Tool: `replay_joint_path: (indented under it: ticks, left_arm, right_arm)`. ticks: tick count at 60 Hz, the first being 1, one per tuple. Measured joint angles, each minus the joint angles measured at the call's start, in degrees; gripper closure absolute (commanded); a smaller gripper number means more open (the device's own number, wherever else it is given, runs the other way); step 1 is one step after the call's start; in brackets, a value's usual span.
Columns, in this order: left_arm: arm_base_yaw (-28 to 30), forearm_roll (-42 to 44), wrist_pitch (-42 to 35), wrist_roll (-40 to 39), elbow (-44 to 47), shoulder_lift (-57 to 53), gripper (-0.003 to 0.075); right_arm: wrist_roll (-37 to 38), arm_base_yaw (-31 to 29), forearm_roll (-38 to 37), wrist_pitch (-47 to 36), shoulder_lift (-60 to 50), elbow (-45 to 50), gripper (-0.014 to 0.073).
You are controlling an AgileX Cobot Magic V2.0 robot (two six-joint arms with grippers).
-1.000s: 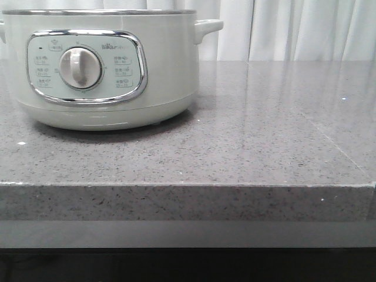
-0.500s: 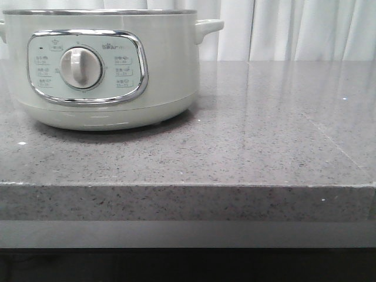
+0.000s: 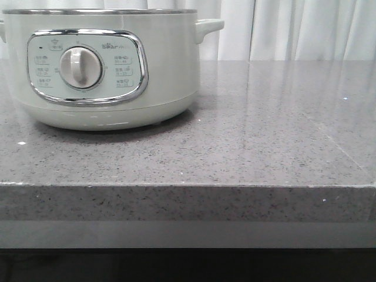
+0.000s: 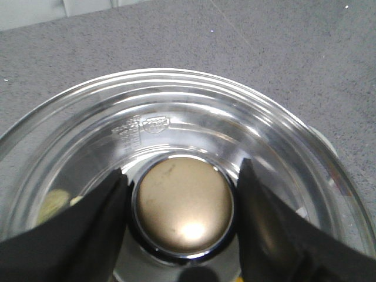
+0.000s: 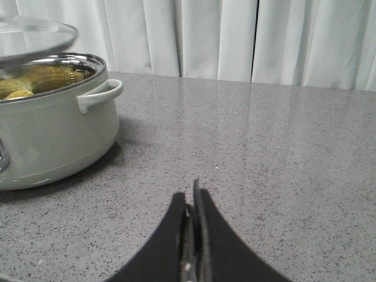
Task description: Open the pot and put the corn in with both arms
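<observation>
The pale grey-green pot stands on the counter at the far left, its left handle cut off at the edge of the front view. In the right wrist view the pot is uncovered, with the yellow corn lying inside. A glass lid hangs just above its rim. My left gripper is shut on the lid's bronze knob, one finger on each side, with the glass lid spread below. My right gripper is shut and empty, low over the counter to the right of the pot.
The grey speckled counter stretches to the right of the pot, its front edge running across the front view. White curtains hang behind the counter. Neither gripper shows in the front view.
</observation>
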Motion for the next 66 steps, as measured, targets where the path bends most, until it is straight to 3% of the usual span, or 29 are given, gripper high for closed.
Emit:
replay_joint_path:
  ticks: [17, 66]
  left_arm:
    - [-1.77, 0.00, -0.38, 1.45, -2.83, 5.80, 0.0511]
    - [-1.66, 0.16, -4.49, -1.57, -0.66, 5.88, 0.0511]
  right_arm:
    - [0.00, 0.00, 0.00, 0.00, 0.00, 0.00, 0.0662]
    - [0.00, 0.00, 0.00, 0.00, 0.00, 0.00, 0.0662]
